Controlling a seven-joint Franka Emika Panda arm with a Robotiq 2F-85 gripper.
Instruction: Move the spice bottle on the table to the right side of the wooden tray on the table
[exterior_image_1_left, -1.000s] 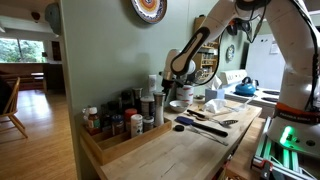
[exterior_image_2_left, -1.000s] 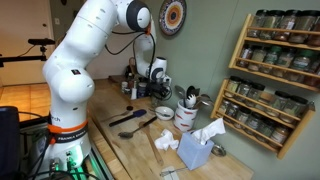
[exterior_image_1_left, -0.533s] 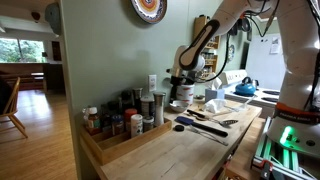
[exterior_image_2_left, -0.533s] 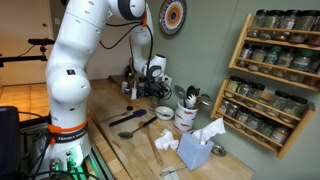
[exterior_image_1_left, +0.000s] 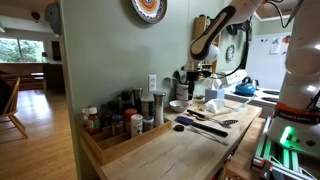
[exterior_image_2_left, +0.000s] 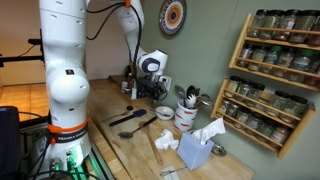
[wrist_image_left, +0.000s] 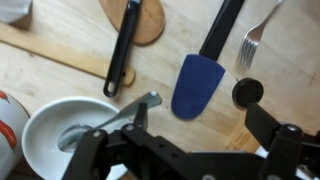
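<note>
K: Butcher-block table (exterior_image_1_left: 175, 158), near edge bare. Closest in is the wooden tray (exterior_image_1_left: 125, 147) along the wall. Spice bottles (exterior_image_1_left: 117, 125) are packed at its near end, with two taller metal canisters (exterior_image_1_left: 155, 107) further along.

R: Which one is the task's bottle?

K: Cannot tell. In both exterior views no bottle stands alone on the table. Every one visible seems to sit in or right at the tray.

R: Beyond the tray?

K: Utensils lying flat: blue spatula (wrist_image_left: 195, 88), fork (wrist_image_left: 250, 42). Then a white bowl (wrist_image_left: 35, 125) with a spoon (wrist_image_left: 120, 115) in it. The gripper (wrist_image_left: 190, 145) hangs above that patch, past the tray's far end and well apart from the bottles.

R: Jaws?

K: Spread wide in the wrist view, nothing between them. Empty.

R: Handling guess for the bottle?

K: Judgement only. Small, rigid, light, likely glass or hard plastic. Smooth round sides, so slippery and prone to twist in a two-finger pinch. Tall for its base, so it tips easily. Best hold looks like across the body just under the cap, with the fingers coming straight down. Neighbours stand close, so finger clearance is the risk.

R: Farthest back?

K: Green wall (exterior_image_1_left: 100, 50), round decorated plate (exterior_image_1_left: 148, 8) hung high.
</note>
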